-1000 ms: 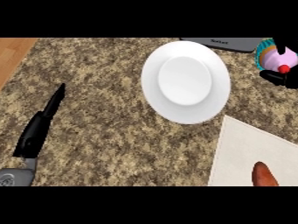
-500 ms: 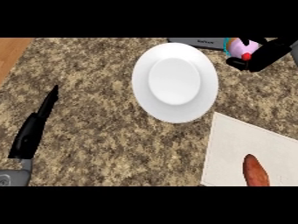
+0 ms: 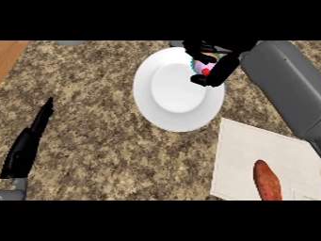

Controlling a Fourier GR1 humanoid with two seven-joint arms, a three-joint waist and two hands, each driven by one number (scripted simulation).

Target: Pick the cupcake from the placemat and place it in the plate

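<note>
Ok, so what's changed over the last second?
The right hand, curled round the cupcake, has swung left from the view's right edge to over the plate's upper right rim. It has not let go. The left hand stays open at the lower left, and the sweet potato still lies on the placemat.

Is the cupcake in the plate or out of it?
Held, not released: the right hand is curled round the cupcake over the plate's upper right edge; contact cannot be told.

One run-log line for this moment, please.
black right hand: shut on pink-frosted cupcake | cupcake: over rim of round white plate | black left hand: open, lower left
</note>
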